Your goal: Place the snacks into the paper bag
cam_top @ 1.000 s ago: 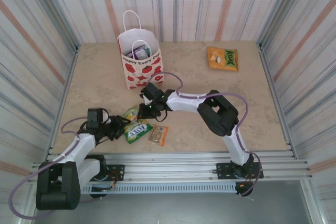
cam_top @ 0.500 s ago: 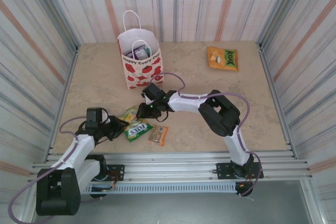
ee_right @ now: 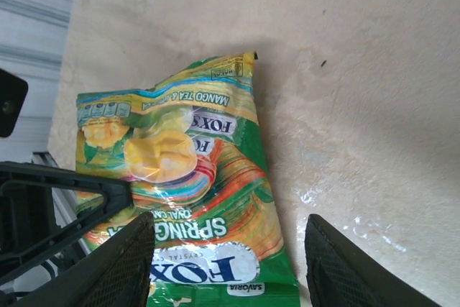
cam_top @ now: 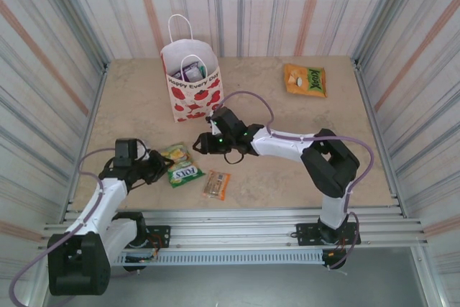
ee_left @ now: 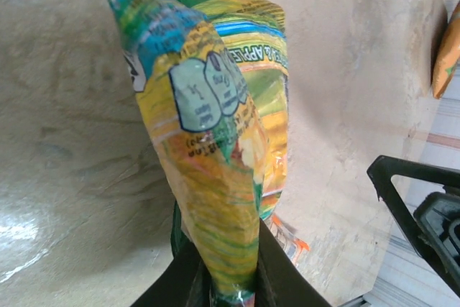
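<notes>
When the things are counted, one paper bag (cam_top: 192, 95) and three snacks outside it are seen: a green, yellow and teal packet (ee_left: 208, 177), a small bar (cam_top: 215, 185) and an orange packet (cam_top: 305, 80). The left arm is bent low, and the left gripper (ee_left: 228, 278) is clamped on the green packet's edge. The right arm is stretched over the tabletop (cam_top: 129, 106), with the right gripper (ee_right: 231, 249) held open just above the green packet. The bag is stood near it, on its far side. Since a second ago, the right elbow has been swung outward.
</notes>
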